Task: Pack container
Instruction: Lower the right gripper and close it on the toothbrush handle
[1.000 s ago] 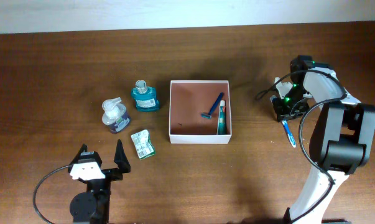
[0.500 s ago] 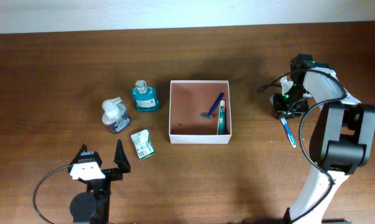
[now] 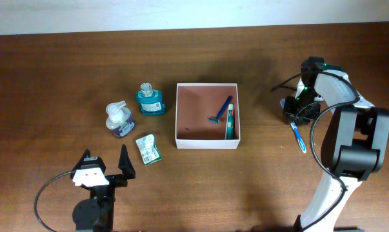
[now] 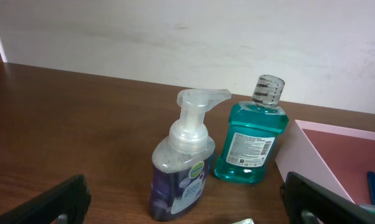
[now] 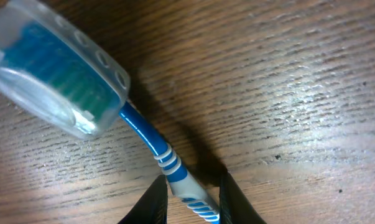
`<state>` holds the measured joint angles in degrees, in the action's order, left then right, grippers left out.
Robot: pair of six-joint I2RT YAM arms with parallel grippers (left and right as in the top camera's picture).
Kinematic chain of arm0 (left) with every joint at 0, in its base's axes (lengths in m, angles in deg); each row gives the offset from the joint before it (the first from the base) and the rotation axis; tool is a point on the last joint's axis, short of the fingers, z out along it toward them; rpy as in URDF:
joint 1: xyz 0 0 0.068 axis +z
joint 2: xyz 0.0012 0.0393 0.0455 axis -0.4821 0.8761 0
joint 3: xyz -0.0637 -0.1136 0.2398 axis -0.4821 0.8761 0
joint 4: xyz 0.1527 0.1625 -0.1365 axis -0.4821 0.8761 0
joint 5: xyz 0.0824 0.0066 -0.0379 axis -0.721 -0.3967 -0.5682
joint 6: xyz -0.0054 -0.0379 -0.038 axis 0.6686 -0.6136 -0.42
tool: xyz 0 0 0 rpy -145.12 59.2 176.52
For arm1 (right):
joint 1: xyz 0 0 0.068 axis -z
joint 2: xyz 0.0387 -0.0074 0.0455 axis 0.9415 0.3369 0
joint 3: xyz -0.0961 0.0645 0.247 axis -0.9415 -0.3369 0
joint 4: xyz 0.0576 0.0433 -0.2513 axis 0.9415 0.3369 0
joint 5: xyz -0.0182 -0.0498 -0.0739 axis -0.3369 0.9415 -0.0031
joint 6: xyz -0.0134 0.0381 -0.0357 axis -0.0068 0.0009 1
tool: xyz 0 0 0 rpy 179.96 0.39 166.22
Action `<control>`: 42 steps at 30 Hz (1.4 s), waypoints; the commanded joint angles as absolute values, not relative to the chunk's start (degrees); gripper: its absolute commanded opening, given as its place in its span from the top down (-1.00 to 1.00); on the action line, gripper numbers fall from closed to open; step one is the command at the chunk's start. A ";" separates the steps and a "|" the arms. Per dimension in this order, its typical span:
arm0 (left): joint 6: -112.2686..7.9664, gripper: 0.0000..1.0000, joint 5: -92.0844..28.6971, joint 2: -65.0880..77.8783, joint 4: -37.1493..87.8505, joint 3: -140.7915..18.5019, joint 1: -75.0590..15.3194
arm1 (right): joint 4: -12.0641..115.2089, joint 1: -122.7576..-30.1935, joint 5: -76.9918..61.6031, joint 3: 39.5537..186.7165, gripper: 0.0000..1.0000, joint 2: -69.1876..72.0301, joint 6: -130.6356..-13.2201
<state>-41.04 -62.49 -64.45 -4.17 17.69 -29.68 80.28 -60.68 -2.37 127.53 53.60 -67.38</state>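
Soft, even light falls from above on the dark worktop point(image 3: 65, 77), leaving only short, faint shadows beside the pump bottle point(image 3: 119, 120). At the right wrist, pale glare streaks the wood grain, and the toothbrush point(image 5: 143, 132) throws a dark shadow, its cap blurred. The left gripper point(image 4: 186, 180) shows dark, unfocused fingers point(image 4: 50, 202).

I read the container point(image 3: 207, 144) as white-walled, pinkish-brown inside, with a blue razor point(image 3: 222, 109) in it. Mouthwash bottle point(image 4: 252, 140): teal, clear cap, white label. Foam soap bottle point(image 4: 181, 180) - purple body, clear pump. Toothbrush point(image 5: 166, 157) - blue handle with white stripes, green bristles under a clear cover. Table point(image 3: 65, 77): dark brown wood grain.
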 commanded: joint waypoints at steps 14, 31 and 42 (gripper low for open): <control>-40.51 -0.99 -62.03 -64.89 -4.30 18.22 -29.40 | 80.00 -60.42 -9.87 127.18 0.56 53.17 -79.80; -40.51 -0.99 -62.05 -64.89 -4.30 18.22 -29.40 | 83.19 -60.44 -7.60 127.18 0.56 53.17 -52.48; -40.51 -0.99 -62.03 -64.89 -4.30 18.22 -29.40 | 84.28 -60.55 -2.74 127.16 0.57 53.17 -38.92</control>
